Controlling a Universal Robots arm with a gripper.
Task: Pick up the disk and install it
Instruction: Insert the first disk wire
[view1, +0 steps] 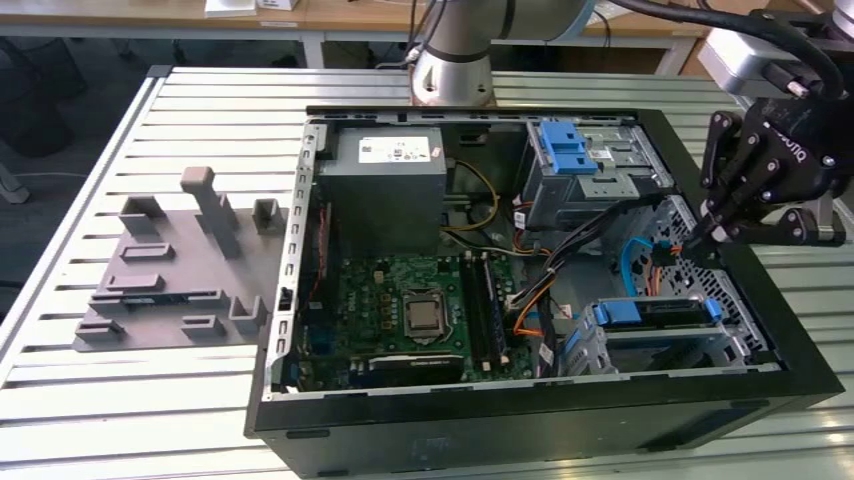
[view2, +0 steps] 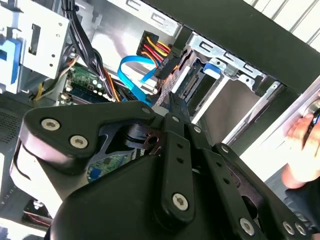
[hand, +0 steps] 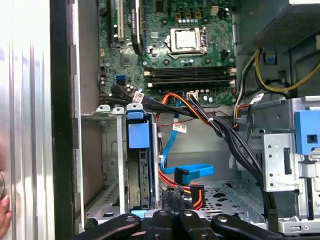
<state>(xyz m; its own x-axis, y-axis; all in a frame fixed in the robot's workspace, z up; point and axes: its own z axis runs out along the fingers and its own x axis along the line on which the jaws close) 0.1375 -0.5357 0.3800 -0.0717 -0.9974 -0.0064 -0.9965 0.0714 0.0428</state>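
Note:
The disk (view1: 650, 312) sits edge-up in the metal bay at the case's front corner on the exterior view's right, with its blue carrier rail on top. In the first wrist view the disk (hand: 139, 165) stands in that bay under a blue tab. In the second wrist view the disk's blue tab (view2: 211, 69) pokes out of the same bay. My black gripper (view1: 701, 236) hangs over the case's side wall on the exterior view's right, behind the bay and apart from the disk. Its fingers (hand: 162, 220) are together with nothing between them, and the gripper (view2: 174, 105) points at the cables.
A grey power-supply box (view1: 387, 180) and a drive cage with a blue latch (view1: 577, 160) fill the case's back. Loose cables (hand: 200, 112) and a blue flat cable (hand: 192, 172) cross beside the bay. A grey fixture (view1: 174, 270) lies on the slatted table. A person's hand (view2: 305, 145) is just outside the case wall.

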